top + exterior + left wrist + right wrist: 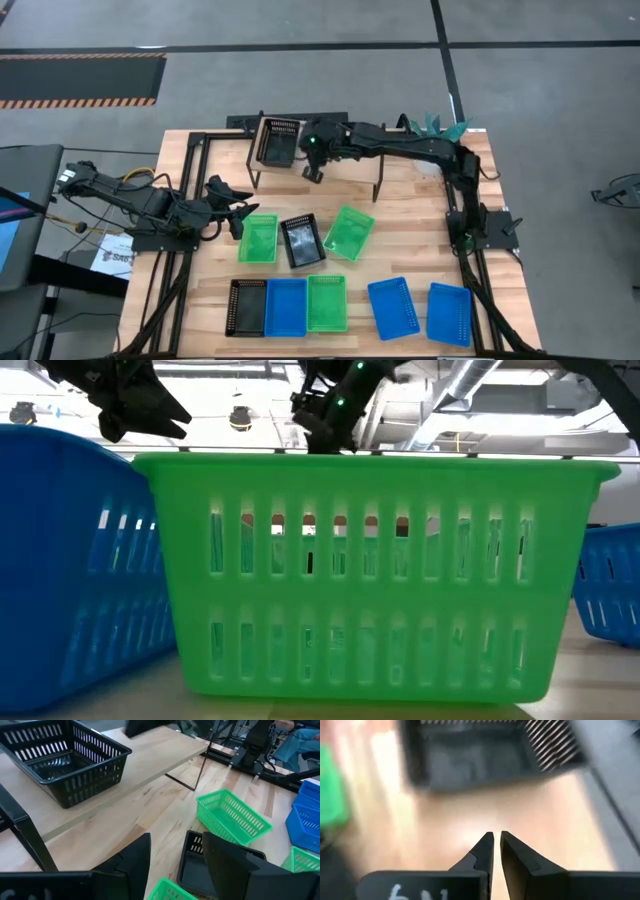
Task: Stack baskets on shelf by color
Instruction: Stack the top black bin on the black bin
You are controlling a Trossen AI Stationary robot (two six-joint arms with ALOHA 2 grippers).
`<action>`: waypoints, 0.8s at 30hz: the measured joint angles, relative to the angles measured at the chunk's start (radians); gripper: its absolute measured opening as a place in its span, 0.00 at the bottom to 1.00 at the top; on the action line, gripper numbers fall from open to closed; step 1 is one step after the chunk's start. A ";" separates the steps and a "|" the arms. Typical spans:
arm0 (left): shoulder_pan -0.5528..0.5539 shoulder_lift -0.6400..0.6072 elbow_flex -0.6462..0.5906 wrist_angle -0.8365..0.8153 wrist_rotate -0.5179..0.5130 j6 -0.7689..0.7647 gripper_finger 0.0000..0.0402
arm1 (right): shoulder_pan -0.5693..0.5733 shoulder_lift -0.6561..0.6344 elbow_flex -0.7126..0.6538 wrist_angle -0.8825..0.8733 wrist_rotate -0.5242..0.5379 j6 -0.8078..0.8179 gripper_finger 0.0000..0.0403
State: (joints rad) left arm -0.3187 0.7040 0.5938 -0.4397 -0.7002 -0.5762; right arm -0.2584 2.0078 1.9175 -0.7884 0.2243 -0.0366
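Note:
The light-wood shelf [345, 160] stands at the table's far side, and one black basket [278, 142] sits on its left end. My right gripper [313, 168] is over the shelf just right of that basket, shut and empty; its wrist view shows the basket [485, 755] ahead. My left gripper [235, 205] is open and empty above the table's left, near a green basket [258, 238]. A black basket [300, 240] and a tilted green basket [349, 232] lie mid-table. Black [246, 306], blue [286, 306], green [326, 303] and two more blue baskets [393, 307] line the near edge.
The shelf's middle and right [165, 750] are bare wood. Its thin black legs [200, 770] stand on the slatted tabletop. In the low view a green basket [380, 580] fills the foreground between blue ones [70, 560]. A black frame [190, 200] borders the table.

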 joint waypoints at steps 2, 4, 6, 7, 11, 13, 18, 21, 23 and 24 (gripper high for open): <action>0.000 0.000 0.000 0.000 -0.003 0.000 0.42 | 0.027 -0.006 -0.001 -0.073 -0.049 0.033 0.14; 0.000 0.000 0.000 -0.005 -0.004 0.000 0.42 | 0.062 -0.012 -0.001 -0.163 -0.131 0.061 0.14; 0.000 0.000 0.000 -0.009 -0.008 0.000 0.42 | 0.108 -0.012 -0.018 -0.209 -0.199 0.072 0.14; 0.000 0.000 0.000 -0.012 -0.015 0.000 0.42 | 0.135 -0.011 -0.040 -0.208 -0.219 0.068 0.14; 0.000 0.000 0.000 -0.017 -0.020 0.000 0.42 | 0.252 -0.007 -0.148 -0.092 -0.255 0.013 0.20; 0.000 0.000 0.000 -0.021 -0.015 0.000 0.42 | 0.301 -0.007 -0.184 -0.032 -0.258 0.009 0.24; 0.000 0.000 0.000 -0.029 -0.011 -0.001 0.42 | 0.384 -0.007 -0.205 0.080 -0.272 0.010 0.39; 0.000 0.002 -0.001 -0.028 -0.011 -0.021 0.42 | 0.424 -0.007 -0.217 0.126 -0.282 0.020 0.46; 0.000 0.002 -0.001 -0.028 -0.011 -0.032 0.42 | 0.445 -0.007 -0.225 0.154 -0.282 0.028 0.49; 0.000 0.002 -0.001 -0.029 -0.009 -0.036 0.42 | 0.454 -0.007 -0.232 0.160 -0.282 0.029 0.50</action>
State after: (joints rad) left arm -0.3191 0.7059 0.5926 -0.4683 -0.7090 -0.6124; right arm 0.1956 2.0006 1.6850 -0.6283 -0.0578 -0.0074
